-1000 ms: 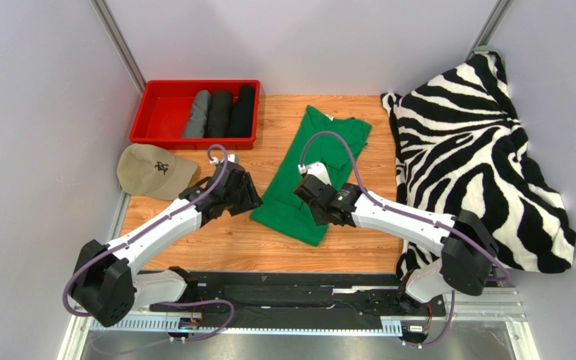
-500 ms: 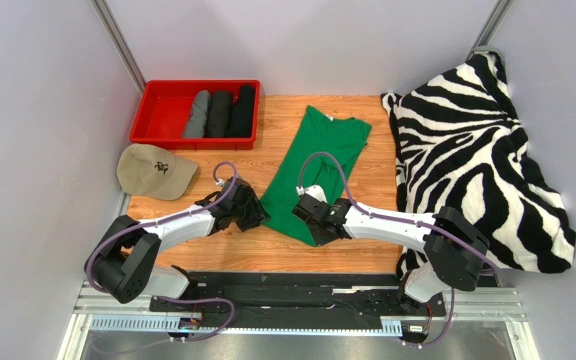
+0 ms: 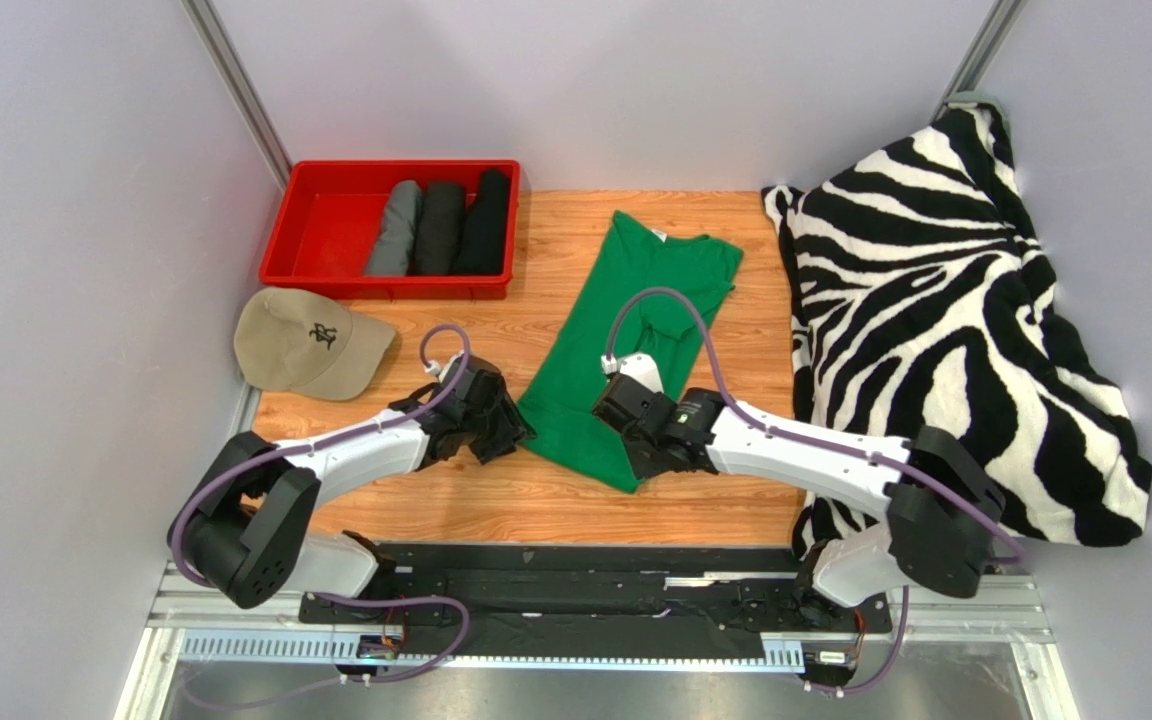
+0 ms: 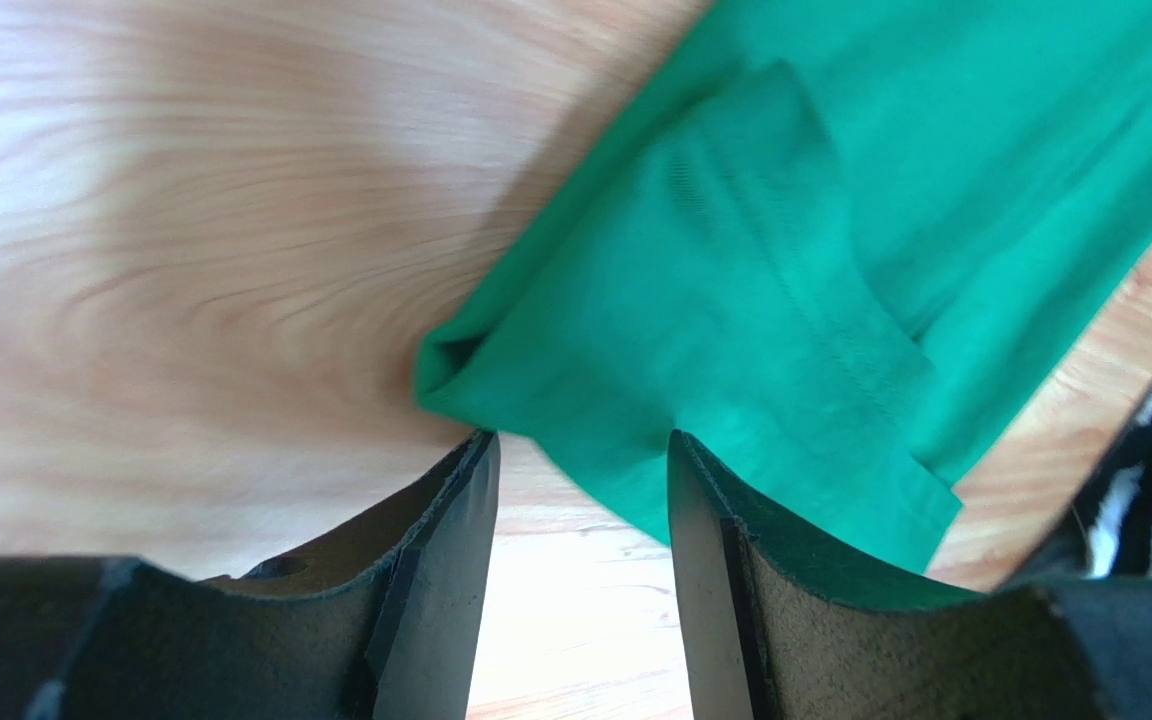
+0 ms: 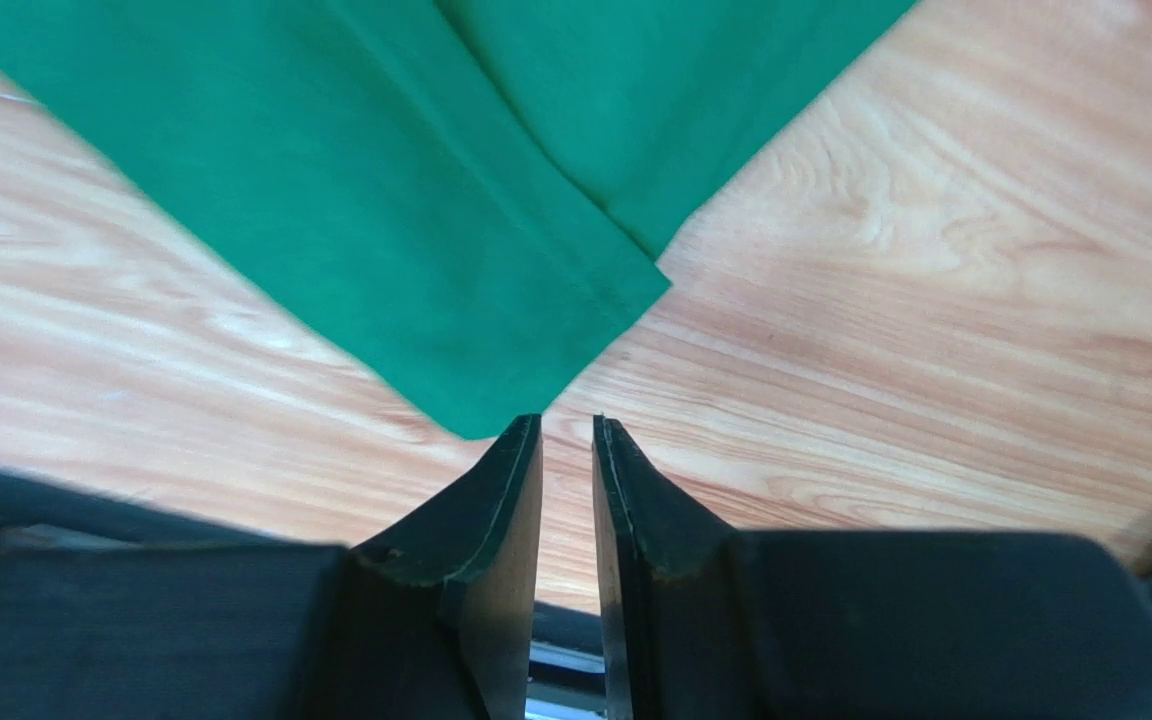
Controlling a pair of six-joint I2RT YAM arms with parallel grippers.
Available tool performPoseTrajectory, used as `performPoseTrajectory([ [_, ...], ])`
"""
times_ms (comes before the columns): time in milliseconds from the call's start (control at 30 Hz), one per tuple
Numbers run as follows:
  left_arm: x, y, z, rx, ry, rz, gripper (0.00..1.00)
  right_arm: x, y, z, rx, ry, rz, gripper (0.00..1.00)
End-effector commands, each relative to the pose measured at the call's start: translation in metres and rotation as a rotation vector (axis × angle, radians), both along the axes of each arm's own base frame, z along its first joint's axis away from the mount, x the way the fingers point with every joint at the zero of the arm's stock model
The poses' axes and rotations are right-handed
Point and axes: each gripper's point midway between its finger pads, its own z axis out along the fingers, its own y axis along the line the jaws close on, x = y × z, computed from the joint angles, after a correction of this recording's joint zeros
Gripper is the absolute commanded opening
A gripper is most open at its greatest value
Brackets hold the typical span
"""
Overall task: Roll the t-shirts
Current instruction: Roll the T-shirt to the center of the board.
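A bright green t-shirt (image 3: 645, 300) lies folded lengthwise, slanting from the back middle toward the near edge of the wooden table. My left gripper (image 3: 513, 429) is low at its lower left edge. In the left wrist view that gripper (image 4: 582, 438) is open, and the folded hem corner of the green shirt (image 4: 717, 300) lies right at its tips, ungripped. My right gripper (image 3: 630, 450) is at the shirt's near corner. In the right wrist view it (image 5: 567, 420) shows a narrow empty gap, the shirt corner (image 5: 447, 300) just beyond the left fingertip. Grey (image 3: 394, 228) and black (image 3: 441, 225) rolled t-shirts lie in the bin.
The red bin (image 3: 319, 225) stands at the back left. In front of it, by the left table edge, lies a beige cap (image 3: 304, 342). A zebra-striped blanket (image 3: 958, 315) covers the right side. A black rail (image 3: 612, 578) runs along the near edge.
Both grippers moved nearer along the shirt to its lower end. The right jaws have narrowed. The shirt's near end looks narrower than before.
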Motion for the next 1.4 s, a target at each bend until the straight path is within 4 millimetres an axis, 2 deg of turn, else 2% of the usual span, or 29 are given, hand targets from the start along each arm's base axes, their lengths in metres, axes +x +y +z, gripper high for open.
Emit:
performPoseTrajectory([
  [0,-0.009,0.025,-0.003,0.074,0.033,0.090,0.54,0.012,0.035,0.042,0.162,-0.082,0.034,0.23],
  [200,-0.009,0.036,-0.009,0.131,0.065,0.147,0.54,0.015,0.072,0.023,0.165,-0.046,0.142,0.23],
  [400,-0.002,0.033,-0.023,0.162,0.105,0.158,0.49,0.019,0.083,0.002,0.160,-0.037,0.164,0.25],
  [533,0.000,0.030,-0.029,0.176,0.128,0.159,0.39,0.017,0.074,-0.019,0.110,-0.018,0.154,0.26],
  [700,0.002,0.031,-0.031,0.223,0.140,0.151,0.15,0.014,0.053,-0.047,0.046,-0.005,0.117,0.30],
  [800,-0.001,0.036,-0.032,0.255,0.155,0.149,0.07,0.012,0.046,-0.057,0.024,0.001,0.104,0.31],
  [900,-0.005,0.046,-0.027,0.294,0.154,0.159,0.01,0.007,0.047,-0.053,0.040,0.007,0.113,0.33],
  [1000,-0.007,0.058,-0.015,0.338,0.127,0.159,0.00,-0.003,0.056,-0.040,0.071,0.018,0.146,0.34],
  [1167,-0.010,0.080,0.010,0.390,0.064,0.149,0.00,-0.035,0.084,-0.019,0.143,0.040,0.220,0.36],
  [1233,-0.011,0.087,0.016,0.397,0.051,0.152,0.00,-0.039,0.088,-0.014,0.149,0.039,0.216,0.36],
  [1367,-0.014,0.095,0.014,0.400,0.056,0.121,0.00,-0.040,0.094,-0.004,0.191,0.031,0.204,0.36],
])
